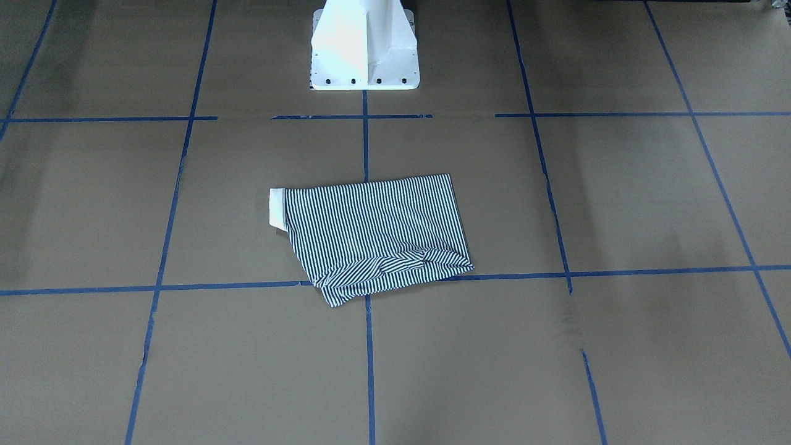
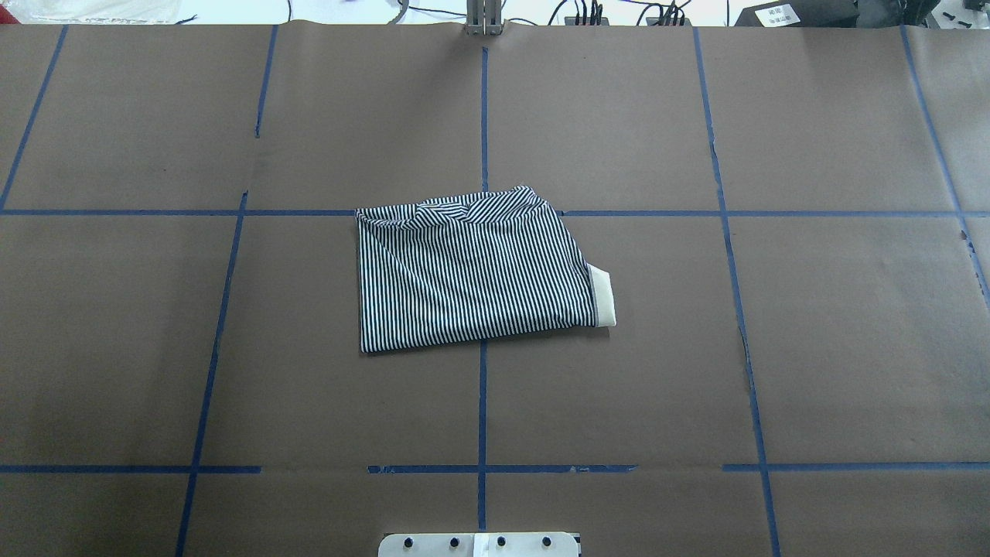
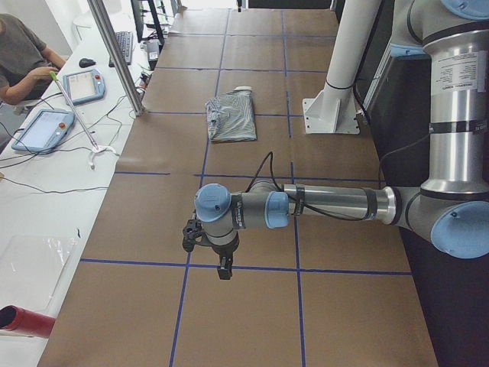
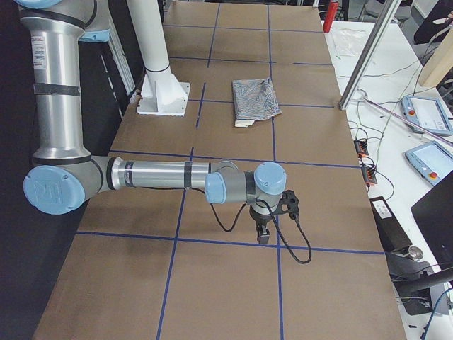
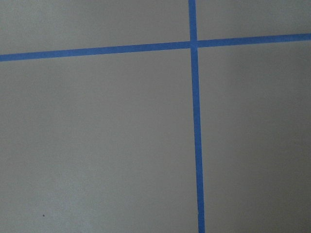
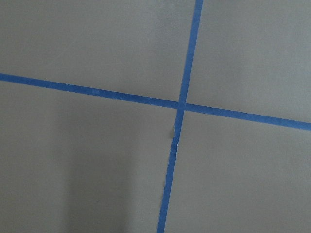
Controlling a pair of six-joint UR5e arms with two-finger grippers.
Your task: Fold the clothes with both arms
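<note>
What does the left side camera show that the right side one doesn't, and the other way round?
Only the left side view shows the left arm, stretched low over the table. Only the right side view shows the right arm, posed much alike. Both show the folded shirt, the white base and the tablets.

Grey metal jointed left arm (image 3: 336, 202) and right arm (image 4: 156, 173): light blue joint caps (image 3: 212, 202), black cables (image 3: 263, 158), white pedestal base (image 1: 364, 49).
</note>
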